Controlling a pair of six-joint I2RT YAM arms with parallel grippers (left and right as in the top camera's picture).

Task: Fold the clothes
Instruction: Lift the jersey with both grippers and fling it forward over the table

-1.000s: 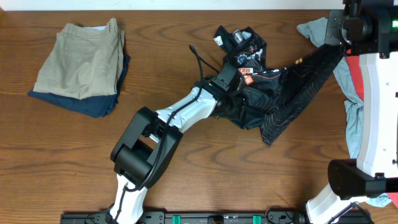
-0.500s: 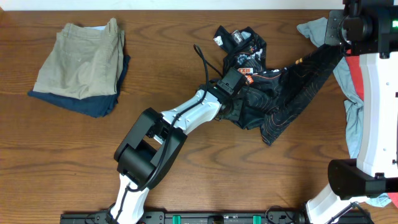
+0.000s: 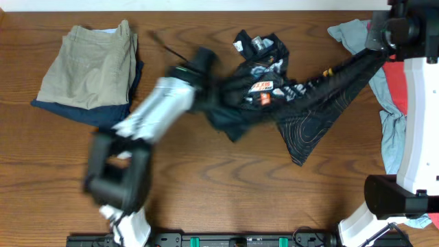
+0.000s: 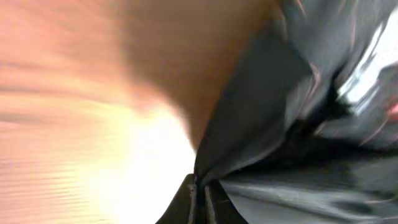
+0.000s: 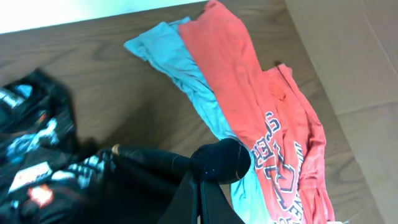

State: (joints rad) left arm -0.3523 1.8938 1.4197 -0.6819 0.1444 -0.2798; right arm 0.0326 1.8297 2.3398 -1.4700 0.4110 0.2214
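Observation:
The clothes being handled are a black jersey [image 3: 309, 103] with orange contour lines and logos, stretched across the table's back middle. My left gripper [image 3: 208, 81] is blurred by motion at the jersey's left end. In the left wrist view its fingers [image 4: 189, 200] are pressed together on a fold of the dark cloth [image 4: 280, 124]. My right gripper [image 3: 374, 51] holds the jersey's right corner raised at the far right. Seen from the right wrist, that gripper [image 5: 200, 180] is shut on a bunched dark knob of jersey [image 5: 221, 160], and the rest of the jersey trails off to the left.
Folded khaki shorts [image 3: 89, 65] lie on a navy garment [image 3: 103, 115] at the back left. A light blue shirt [image 5: 186, 81] and a red printed shirt [image 5: 267, 112] lie heaped at the right edge under the right arm [image 3: 415, 123].
My left gripper has shut on the jersey and swung fast to the left and back, dragging the cloth out long. The right gripper has kept its hold at the far right.

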